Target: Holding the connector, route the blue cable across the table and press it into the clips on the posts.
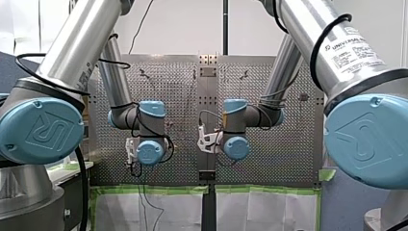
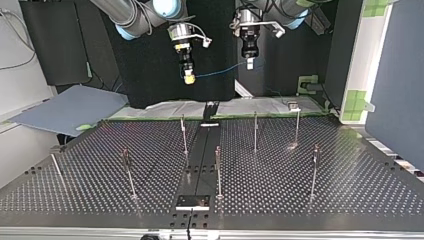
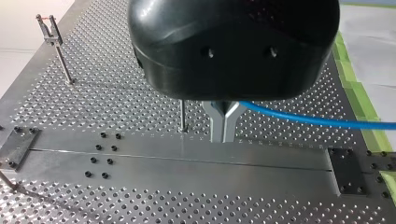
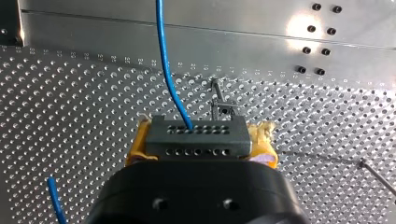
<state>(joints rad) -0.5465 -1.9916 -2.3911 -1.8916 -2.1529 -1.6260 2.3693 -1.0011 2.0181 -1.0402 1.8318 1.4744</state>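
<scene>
My right gripper (image 2: 189, 77): yellow pads clamped on the dark connector (image 4: 196, 136). My left gripper (image 2: 249, 64): metal fingers pinched on the blue cable (image 2: 220, 72), which is strung between them in the air above the perforated table's (image 2: 350, 190) far edge, top view. Thin clip posts (image 2: 255, 131) stand scattered below. Green tape (image 2: 357, 100) and a black backdrop (image 2: 150, 75) lie behind.

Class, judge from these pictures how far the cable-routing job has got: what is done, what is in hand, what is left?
Done: my right hand grips the connector and my left hand pinches the blue cable. In hand: the cable hangs between them above the table. Left: the posts are all bare, so every clip awaits.
</scene>
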